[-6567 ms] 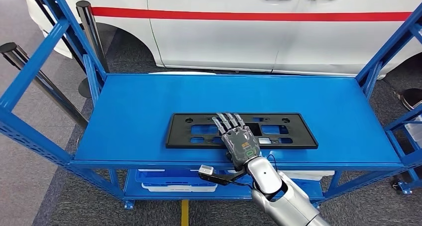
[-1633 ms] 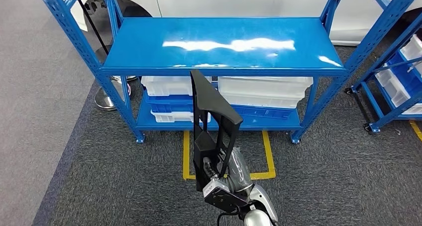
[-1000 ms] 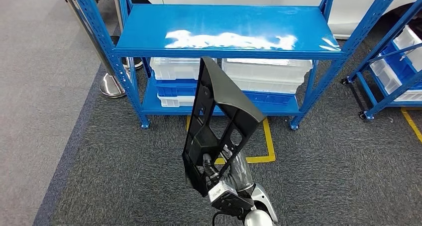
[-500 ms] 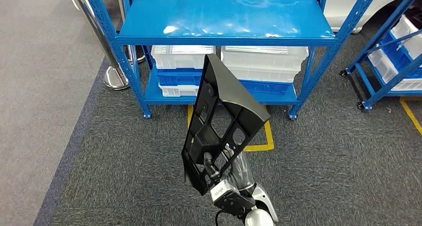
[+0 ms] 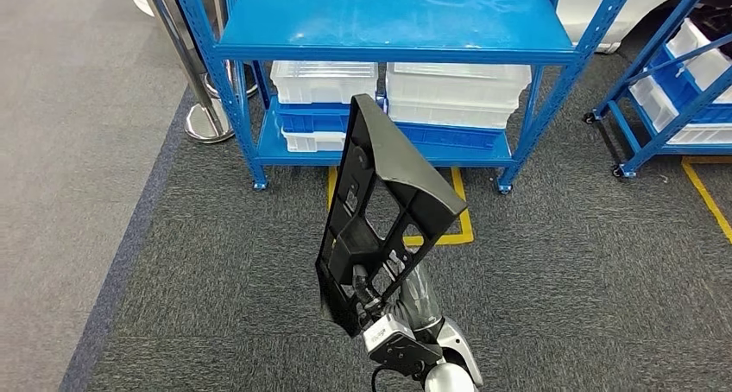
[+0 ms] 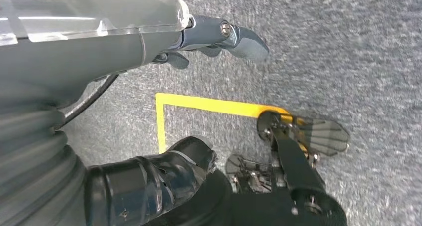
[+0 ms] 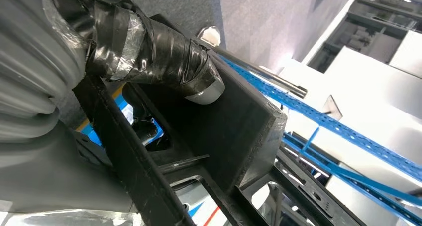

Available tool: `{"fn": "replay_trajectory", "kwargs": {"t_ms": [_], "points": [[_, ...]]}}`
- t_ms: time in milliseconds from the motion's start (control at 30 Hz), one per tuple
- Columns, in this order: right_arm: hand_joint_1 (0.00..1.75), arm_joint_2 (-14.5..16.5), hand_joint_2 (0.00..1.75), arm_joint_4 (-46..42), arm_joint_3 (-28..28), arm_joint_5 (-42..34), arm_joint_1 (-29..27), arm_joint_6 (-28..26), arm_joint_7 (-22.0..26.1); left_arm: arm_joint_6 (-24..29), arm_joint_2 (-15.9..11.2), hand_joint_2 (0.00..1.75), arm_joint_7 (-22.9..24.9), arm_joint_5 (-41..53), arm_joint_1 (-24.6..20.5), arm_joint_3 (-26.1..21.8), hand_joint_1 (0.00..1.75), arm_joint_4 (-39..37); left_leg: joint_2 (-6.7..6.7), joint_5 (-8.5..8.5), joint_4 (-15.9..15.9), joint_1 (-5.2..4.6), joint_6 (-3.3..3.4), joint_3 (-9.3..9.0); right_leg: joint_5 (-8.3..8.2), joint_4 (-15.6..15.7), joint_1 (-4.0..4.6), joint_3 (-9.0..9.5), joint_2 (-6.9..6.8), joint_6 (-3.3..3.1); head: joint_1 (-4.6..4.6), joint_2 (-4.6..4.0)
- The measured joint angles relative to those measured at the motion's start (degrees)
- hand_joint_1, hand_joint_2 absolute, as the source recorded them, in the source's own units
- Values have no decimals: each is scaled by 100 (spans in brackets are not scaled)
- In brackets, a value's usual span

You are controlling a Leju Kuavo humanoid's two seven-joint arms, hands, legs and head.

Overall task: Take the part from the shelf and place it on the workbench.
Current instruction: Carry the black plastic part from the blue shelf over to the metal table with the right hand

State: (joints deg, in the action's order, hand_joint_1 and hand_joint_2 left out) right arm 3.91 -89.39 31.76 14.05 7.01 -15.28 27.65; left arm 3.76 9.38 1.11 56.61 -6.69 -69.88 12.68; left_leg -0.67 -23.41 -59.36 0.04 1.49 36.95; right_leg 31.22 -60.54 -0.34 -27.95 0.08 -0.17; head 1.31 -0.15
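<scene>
The part (image 5: 384, 193) is a long black plastic frame with cut-outs. It stands nearly upright in front of me, above the grey carpet, its upper end leaning toward the blue shelf (image 5: 388, 21). My right hand (image 5: 406, 310) grips it near the middle of its long edge; in the right wrist view the taped thumb (image 7: 159, 52) presses on the part's flat face (image 7: 234, 131). My left hand (image 6: 124, 42) hangs over the carpet with its fingers (image 6: 239, 37) apart and nothing in them.
The shelf's top board is bare, with white bins (image 5: 453, 85) on the board below. A chrome post (image 5: 203, 120) stands at its left and a second blue rack (image 5: 682, 81) at the right. Yellow floor tape (image 5: 462, 228) lies before the shelf.
The part lay flat on the shelf under my right hand; now that hand holds it upright. The camera has backed away, so the shelf sits farther off and higher in the picture.
</scene>
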Motion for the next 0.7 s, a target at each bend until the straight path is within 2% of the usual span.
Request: {"fn": "replay_trajectory", "kwargs": {"t_ms": [33, 100, 133, 167, 200, 233, 267, 300, 333, 367, 400, 433, 467, 500, 533, 567, 600, 633, 667, 700], "points": [[175, -1, 175, -19, 1, 4, 4, -5, 2, 0, 1, 175, 0, 3, 0, 0, 0, -1, 1, 65, 25, 13, -39, 13, 64, 209, 31, 96, 5, -20, -1, 0], [175, -9, 175, -43, 4, 20, 9, -25, 9, -1, 1, 175, 1, 12, 8, 0, 0, -2, 10, 158, 64, 47, -116, 46, -30, 334, 60, 67, -10, -65, 3, 0], [175, -13, 175, -48, 9, 30, 10, -37, 13, -2, 1, 175, 1, 18, 14, 1, 0, -2, 21, 71, 23, 56, -143, 84, -108, 363, 57, 16, -22, -107, 3, 0], [175, -17, 175, -52, 17, 40, 10, -48, 17, -2, 0, 175, 3, 25, 19, 1, 0, -2, 33, -135, -108, 59, -163, 140, -189, 387, 46, -53, -36, -153, 2, 0], [175, -19, 175, -55, 27, 47, 9, -55, 20, -4, -1, 175, 6, 30, 24, 2, 0, -2, 41, -447, -356, 64, -176, 208, -271, 393, 37, -139, -47, -193, 1, 0], [175, -20, 175, -58, 36, 50, 6, -60, 22, -4, -1, 175, 8, 36, 28, 2, 0, -2, 44, -775, -687, 61, -186, 274, -346, 382, 46, -237, -46, -223, -1, 0], [175, -20, 175, -61, 44, 53, 4, -62, 23, -5, -1, 175, 10, 39, 31, 2, 0, -2, 44, -1008, -1056, 64, -197, 324, -417, 363, 52, -343, -50, -234, -2, 0], [175, -22, 175, -61, 49, 53, 2, -63, 24, -5, -1, 175, 11, 40, 32, 2, 0, -2, 43, -1085, -1378, 66, -208, 334, -488, 340, 57, -457, -57, -232, 0, 0], [175, -25, 175, -61, 52, 53, 1, -63, 25, -5, -1, 175, 11, 42, 29, 2, 0, -2, 43, -998, -1570, 67, -218, 291, -556, 312, 58, -572, -66, -225, -1, 0], [175, -28, 175, -61, 55, 53, 1, -64, 25, -6, -2, 175, 11, 44, 26, 3, 0, -2, 43, -809, -1605, 69, -226, 177, -620, 276, 55, -691, -75, -213, -1, 0], [175, -33, 175, -61, 57, 53, 2, -65, 26, -7, -3, 175, 11, 45, 23, 3, 0, -2, 43, -618, -1456, 71, -229, -23, -680, 231, 48, -811, -79, -196, -2, 0], [175, -36, 175, -63, 59, 53, 0, -65, 26, -7, -4, 175, 11, 47, 20, 5, 0, -2, 45, -551, -1132, 72, -228, -320, -731, 177, 44, -920, -78, -172, -3, 0], [175, -38, 175, -73, 60, 53, -1, -66, 26, -7, -6, 175, 11, 48, 16, 8, 0, -2, 50, -616, -673, 67, -218, -669, -775, 115, 43, -1012, -75, -147, -2, 0], [175, -42, 175, -85, 61, 54, -1, -67, 27, -7, -7, 175, 11, 48, 13, 10, 0, -2, 56, -757, -257, 57, -192, -953, -822, 65, 47, -1076, -73, -121, -3, 0], [175, -45, 175, -97, 62, 55, -1, -68, 29, -7, -9, 175, 10, 48, 10, 13, 0, -2, 62, -892, 47, 44, -163, -1139, -877, 40, 51, -1114, -73, -98, -2, 0], [175, -50, 175, -107, 64, 56, -2, -69, 31, -7, -11, 175, 10, 48, 7, 15, 0, -2, 66, -945, 204, 30, -124, -1202, -940, 36, 57, -1132, -74, -75, -1, 0], [175, -57, 175, -109, 67, 57, -5, -70, 32, -7, -13, 175, 9, 48, 7, 16, 0, -3, 57, -917, 216, 36, -72, -1159, -993, 45, 55, -1153, -69, -50, 0, 0], [175, -65, 175, -109, 69, 57, -9, -71, 32, -7, -14, 175, 9, 48, 1, 17, 0, -3, 42, -850, 212, 42, -22, -1102, -954, 27, 47, -1180, -57, -23, 2, 0], [175, -74, 175, -109, 70, 57, -13, -71, 32, -7, -16, 175, 9, 48, -4, 18, 0, -3, 23, -775, 215, 48, 38, -1031, -787, -69, 36, -1222, -42, 7, 5, 0], [175, -84, 175, -109, 70, 57, -15, -72, 32, -7, -18, 175, 10, 48, -6, 19, 0, -4, 2, -693, 220, 53, 87, -950, -504, -267, 19, -1277, -29, 35, 9, 0]]}}
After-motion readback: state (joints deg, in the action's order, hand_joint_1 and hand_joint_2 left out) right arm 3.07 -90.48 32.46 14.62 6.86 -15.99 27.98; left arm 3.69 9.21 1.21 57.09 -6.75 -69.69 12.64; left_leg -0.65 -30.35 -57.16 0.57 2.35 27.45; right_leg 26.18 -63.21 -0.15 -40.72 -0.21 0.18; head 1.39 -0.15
